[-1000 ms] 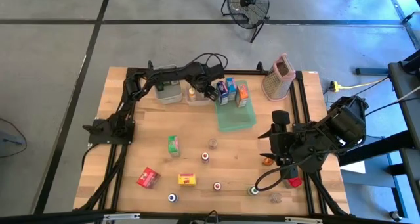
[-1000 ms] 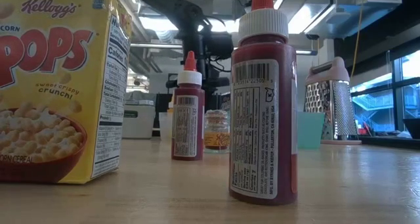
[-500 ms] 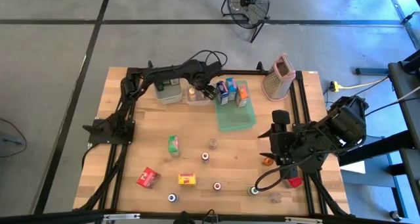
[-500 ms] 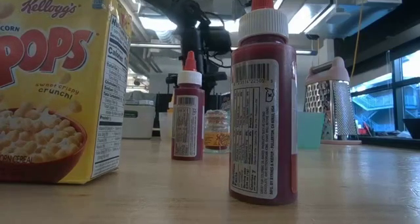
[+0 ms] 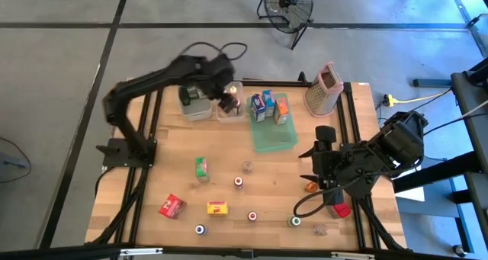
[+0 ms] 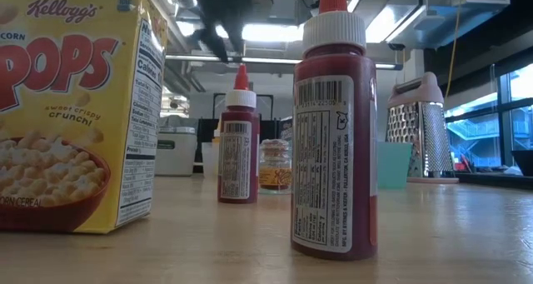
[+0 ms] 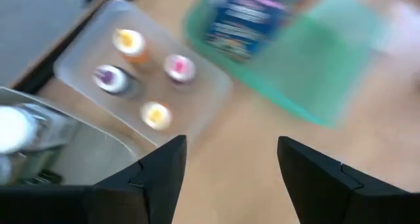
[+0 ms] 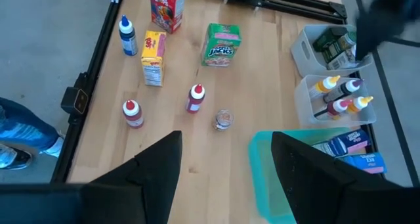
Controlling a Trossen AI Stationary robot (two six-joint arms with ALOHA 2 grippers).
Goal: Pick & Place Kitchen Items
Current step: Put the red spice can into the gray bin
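Wooden table (image 5: pixel 229 176) carries scattered kitchen items: green carton (image 5: pixel 201 168), red carton (image 5: pixel 172 207), yellow carton (image 5: pixel 218 208), small capped bottles (image 5: pixel 239 182) toward near edge. Clear plastic bin (image 7: pixel 197 102) holds four small bottles (image 7: pixel 155 114); blue carton (image 5: pixel 258 105) and orange carton (image 5: pixel 281 108) stand in flat green tray (image 5: pixel 274 134). Left gripper (image 5: pixel 227 102) raised above bin, fingers (image 7: pixel 164 165) spread, holding nothing. Right gripper (image 5: pixel 324 146) waits above right side of table, fingers spread, empty. Pinkish box grater (image 5: pixel 322 88) at far edge, right of tray.
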